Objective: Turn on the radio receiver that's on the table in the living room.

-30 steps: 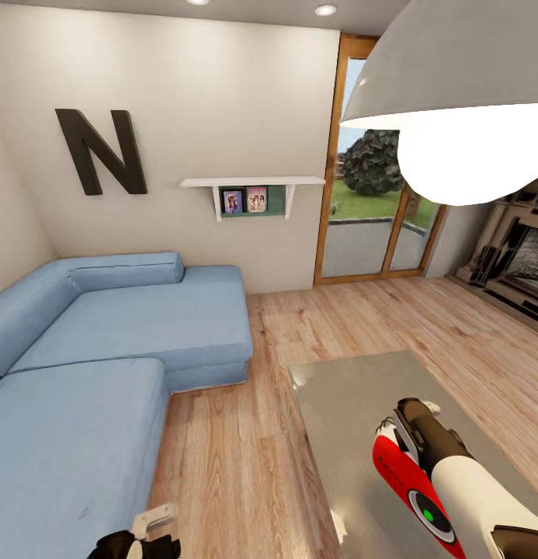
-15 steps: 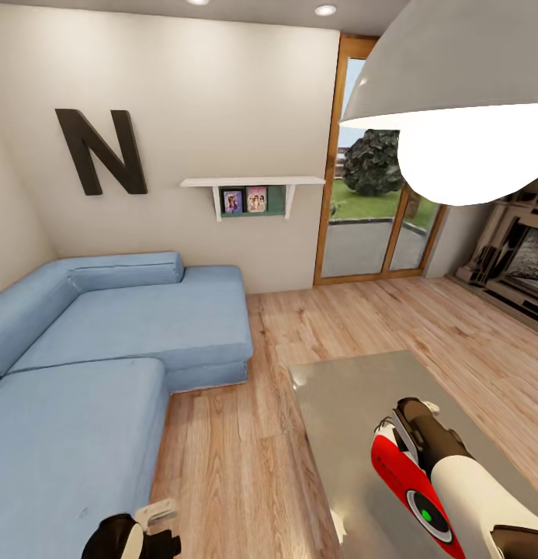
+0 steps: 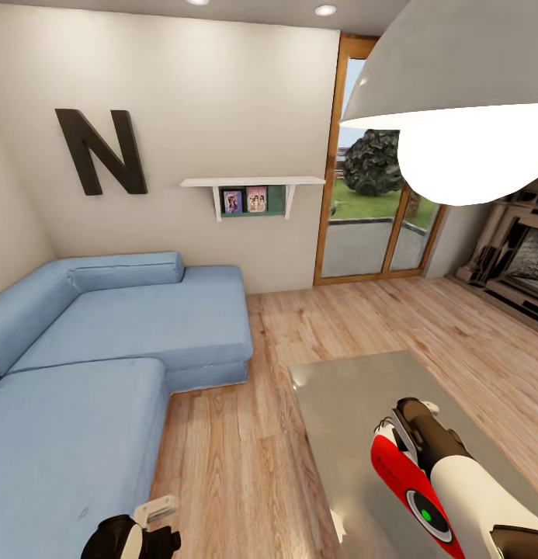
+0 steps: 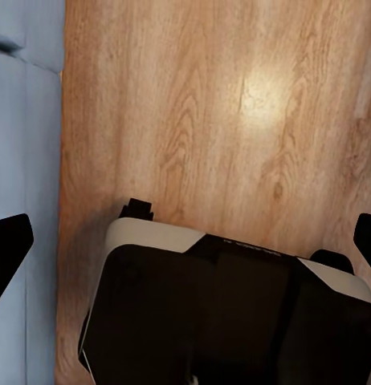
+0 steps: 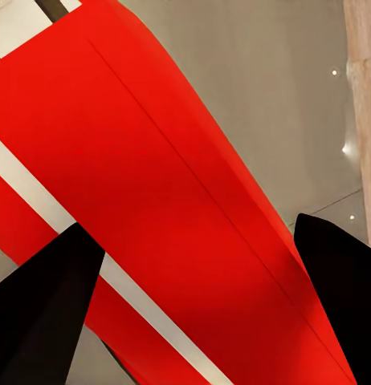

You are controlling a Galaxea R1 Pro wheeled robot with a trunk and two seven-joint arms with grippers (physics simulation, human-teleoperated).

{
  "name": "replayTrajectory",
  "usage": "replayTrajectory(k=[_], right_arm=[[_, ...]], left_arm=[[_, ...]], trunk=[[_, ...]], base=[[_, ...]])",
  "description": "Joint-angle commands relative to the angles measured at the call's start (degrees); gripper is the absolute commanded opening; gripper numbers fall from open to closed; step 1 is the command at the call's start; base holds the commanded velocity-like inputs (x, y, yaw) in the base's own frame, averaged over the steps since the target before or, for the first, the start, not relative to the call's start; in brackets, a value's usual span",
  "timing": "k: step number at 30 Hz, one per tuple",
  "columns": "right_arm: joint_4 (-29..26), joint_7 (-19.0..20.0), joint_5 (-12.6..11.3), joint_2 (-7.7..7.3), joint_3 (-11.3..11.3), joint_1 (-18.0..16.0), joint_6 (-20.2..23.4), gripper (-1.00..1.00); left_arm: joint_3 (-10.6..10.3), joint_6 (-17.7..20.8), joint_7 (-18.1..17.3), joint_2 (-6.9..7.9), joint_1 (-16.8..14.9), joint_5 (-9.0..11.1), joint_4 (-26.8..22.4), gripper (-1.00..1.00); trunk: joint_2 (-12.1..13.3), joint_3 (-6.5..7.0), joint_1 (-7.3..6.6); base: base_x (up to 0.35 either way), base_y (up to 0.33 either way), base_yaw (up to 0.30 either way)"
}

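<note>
A: Listing the head view first: radio [image 3: 414, 493] on the table [image 3: 346, 404], near its close edge, in the living room; right gripper [image 3: 400, 427] down at the radio's far end, its arm crossing the casing. Fingers there too hidden to tell parted from clenched

B: And the left gripper [image 3: 156, 516]?

A: Low beside the sofa [image 3: 105, 349], over the floor [image 3: 245, 466], well apart from the table. Writing: one large black N [image 3: 100, 151] on the wall; faint marks on the radio's face, unreadable

B: Left wrist view?

A: Fingers [image 4: 10, 249] spread wide, released, grasping nothing; planks below

B: Right wrist view?

A: Red casing [image 5: 153, 208] with a white stripe, between two parted dark fingers [image 5: 45, 313], table top behind. Contact cannot be told. No label. Judgement: press gently, straight on the switch, so the radio does not slide on the glossy top
</note>
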Motion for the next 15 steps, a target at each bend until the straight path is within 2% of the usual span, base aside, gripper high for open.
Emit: replayTrajectory(k=[1, 15], right_arm=[[0.0, 0.0, 0.4, 0.0, 0.0, 0.0, 0.1, -1.0], [0.0, 0.0, 0.4, 0.17, 0.0, 0.0, 0.1, -1.0]], left_arm=[[0.0, 0.0, 0.0, -0.01, 0.0, 0.0, 0.0, 1.0], [-0.1, 0.2, -0.2, -0.01, 0.0, 0.1, -0.3, 1.0]], trunk=[[0.0, 0.0, 0.0], [0.0, 0.0, 0.0]], base=[[0.0, 0.0, 0.0], [0.0, 0.0, 0.0]])
